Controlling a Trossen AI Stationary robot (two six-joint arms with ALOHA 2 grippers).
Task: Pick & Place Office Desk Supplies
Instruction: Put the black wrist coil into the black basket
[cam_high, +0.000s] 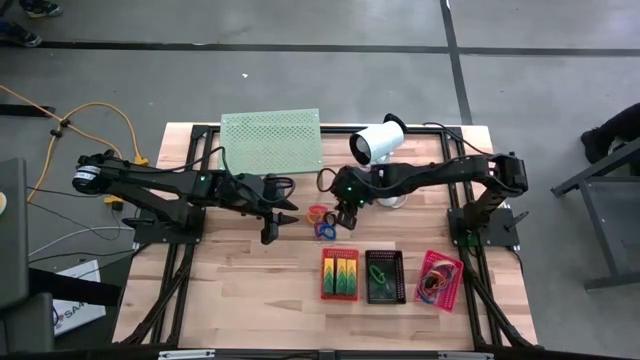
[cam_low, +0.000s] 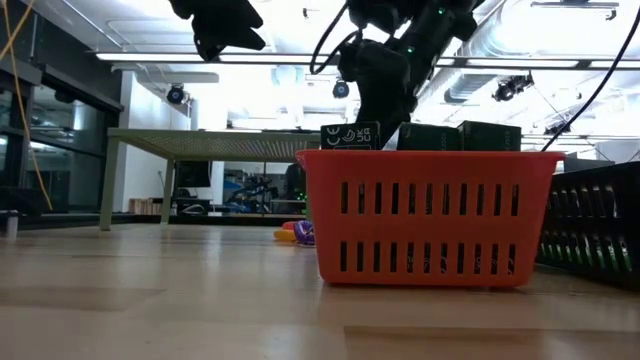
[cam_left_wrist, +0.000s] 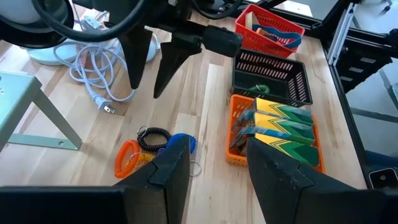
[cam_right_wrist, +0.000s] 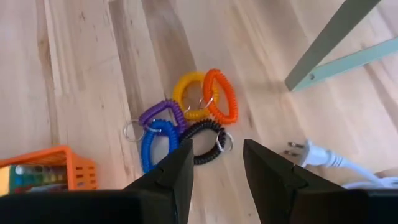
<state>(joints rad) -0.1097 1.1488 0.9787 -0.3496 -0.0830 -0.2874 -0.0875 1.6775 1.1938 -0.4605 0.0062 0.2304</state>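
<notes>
On table, red basket (cam_high: 339, 273) holding green packs (cam_high: 340, 272)

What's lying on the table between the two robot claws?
A small heap of coloured coil loops lies on the wood between the left gripper and the right gripper, both with jaws open. The high view shows it.

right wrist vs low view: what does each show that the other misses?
Right wrist only: the full pile of coil loops, orange, yellow, purple, blue, black, a white plug, and the open right gripper above them.
Low only: the red basket side-on with packs sticking out, a black basket, the room.
Both: the wooden table, part of the loop pile, the green stand's leg.
</notes>
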